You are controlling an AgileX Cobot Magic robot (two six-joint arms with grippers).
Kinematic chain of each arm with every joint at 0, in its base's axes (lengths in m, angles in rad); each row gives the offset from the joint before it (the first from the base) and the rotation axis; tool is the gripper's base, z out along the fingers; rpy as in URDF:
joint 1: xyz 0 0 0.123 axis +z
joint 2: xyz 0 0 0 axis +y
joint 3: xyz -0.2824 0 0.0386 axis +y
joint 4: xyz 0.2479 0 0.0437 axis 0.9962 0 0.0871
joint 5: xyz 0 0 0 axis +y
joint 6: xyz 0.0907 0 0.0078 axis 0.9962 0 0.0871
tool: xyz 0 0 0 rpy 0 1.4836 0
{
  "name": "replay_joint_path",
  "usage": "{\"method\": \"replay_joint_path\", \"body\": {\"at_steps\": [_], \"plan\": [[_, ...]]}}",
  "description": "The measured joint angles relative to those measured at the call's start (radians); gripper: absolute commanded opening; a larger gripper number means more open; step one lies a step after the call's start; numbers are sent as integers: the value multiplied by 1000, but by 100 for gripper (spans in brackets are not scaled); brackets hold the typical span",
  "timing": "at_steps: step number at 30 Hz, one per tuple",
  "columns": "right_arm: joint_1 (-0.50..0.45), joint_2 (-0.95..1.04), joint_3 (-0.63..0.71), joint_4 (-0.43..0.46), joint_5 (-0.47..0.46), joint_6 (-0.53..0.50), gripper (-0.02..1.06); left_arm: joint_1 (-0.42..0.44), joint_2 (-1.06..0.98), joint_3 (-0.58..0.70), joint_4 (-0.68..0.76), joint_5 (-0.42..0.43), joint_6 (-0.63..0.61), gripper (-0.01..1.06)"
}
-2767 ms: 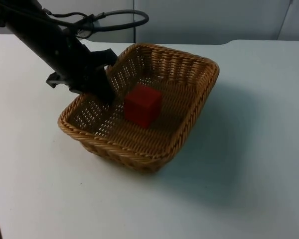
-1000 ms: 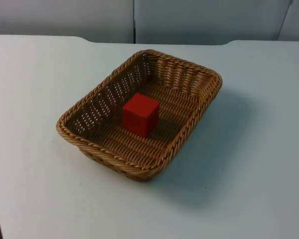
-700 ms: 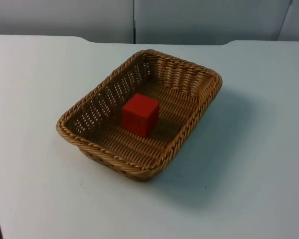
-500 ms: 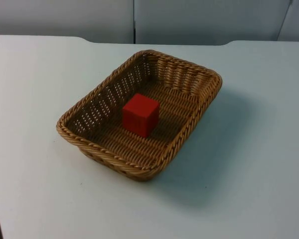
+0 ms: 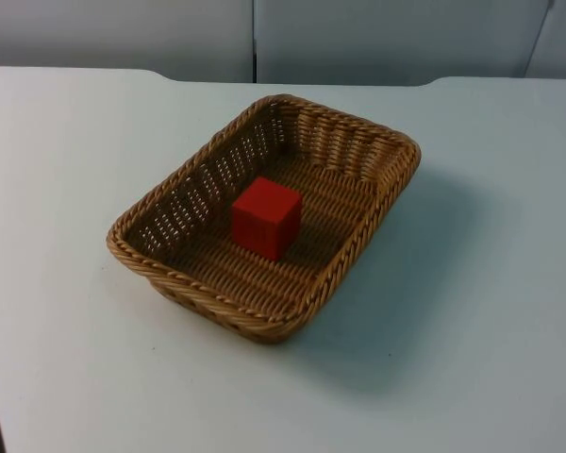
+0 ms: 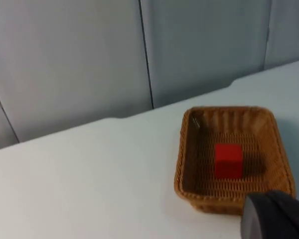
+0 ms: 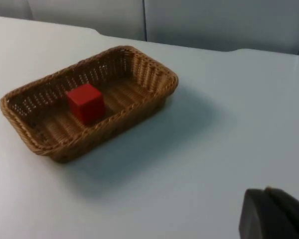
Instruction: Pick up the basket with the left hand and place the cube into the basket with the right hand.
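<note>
Cube (image 5: 266,216) sat square on the floor of the basket (image 5: 146,209), roughly mid-basket, touching no wall — so I judged the drop done. Basket rested flat on the table (image 5: 472,359), not lifted. Cube: plain red, sharp edges, matte. Basket: tan wicker, rectangular, braided rim, open-weave sides. My left claw (image 6: 274,219) hung well back from the basket; my right claw (image 7: 271,214) was well clear of the basket, parked. Can't tell the opening of either claw.

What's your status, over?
Both arms pulled back, waiting off the table. Basket standing on the table, red cube inside it. Nothing in the way.
</note>
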Motion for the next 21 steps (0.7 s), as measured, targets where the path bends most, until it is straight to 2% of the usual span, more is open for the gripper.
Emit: {"method": "replay_joint_path", "body": {"at_steps": [2,8,11,21], "plan": [[0,0,9,2,12,-11,0,0,0,13,51,52,0,0],[0,-1,23,2,34,-14,0,0,0,75,160,80,-38,0],[0,-1,23,2,37,-12,0,0,0,130,194,70,-91,0],[-3,-1,23,2,39,-10,0,0,0,180,204,12,-112,0]]}}
